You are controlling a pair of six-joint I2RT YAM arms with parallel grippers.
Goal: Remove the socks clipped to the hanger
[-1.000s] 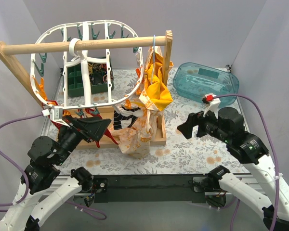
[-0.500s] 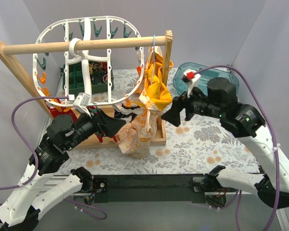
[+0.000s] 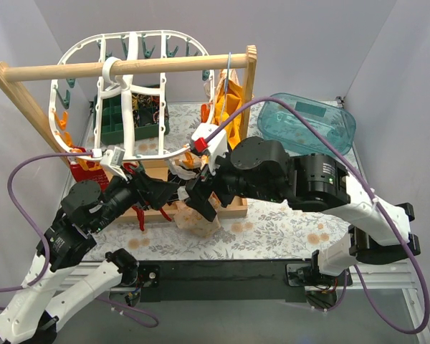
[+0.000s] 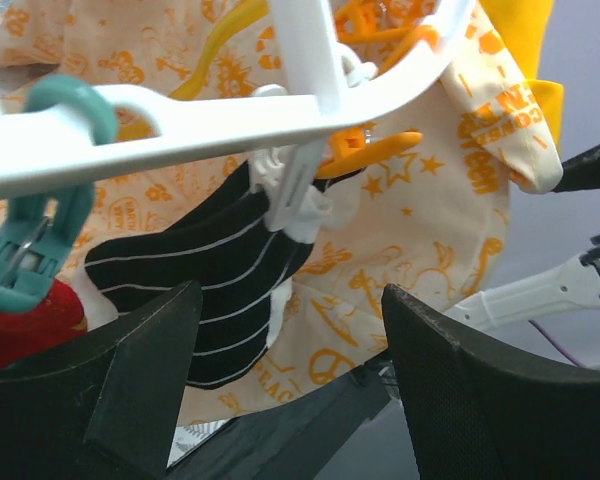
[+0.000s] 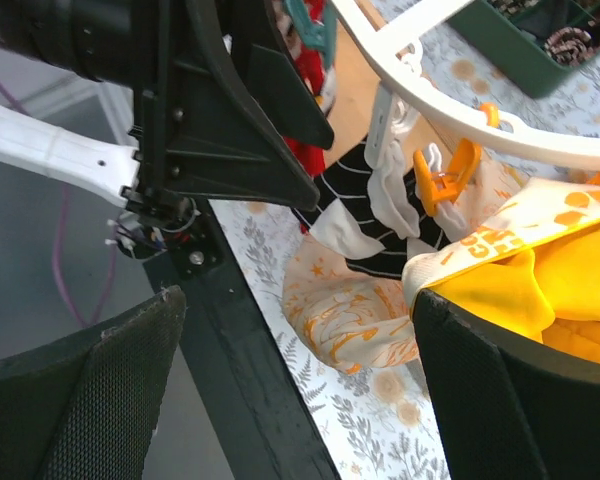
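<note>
The white oval hanger (image 3: 129, 93) hangs by its hook from a wooden rod. A black-and-white striped sock (image 4: 210, 290) is clipped to its near rim (image 4: 230, 115), next to an orange peg (image 4: 380, 150). A red sock (image 4: 20, 325) hangs from a teal peg to its left. My left gripper (image 4: 290, 330) is open and empty just below and in front of the striped sock. My right gripper (image 5: 295, 310) is open and empty, facing the same sock (image 5: 370, 210) from the other side. In the top view both grippers (image 3: 173, 192) (image 3: 201, 197) meet under the hanger's near rim.
A pale orange-printed cloth (image 3: 193, 218) and a yellow garment (image 3: 233, 107) hang right behind the sock. The wooden rod (image 3: 122, 68) spans the rack. A wooden tray (image 3: 229, 208), a green crate (image 3: 129, 115) and a teal bin (image 3: 308, 122) stand around.
My right arm has swung from the right side of the table leftwards to under the hanger. My left gripper has moved right towards the striped sock. The hanger has tilted up a little.
</note>
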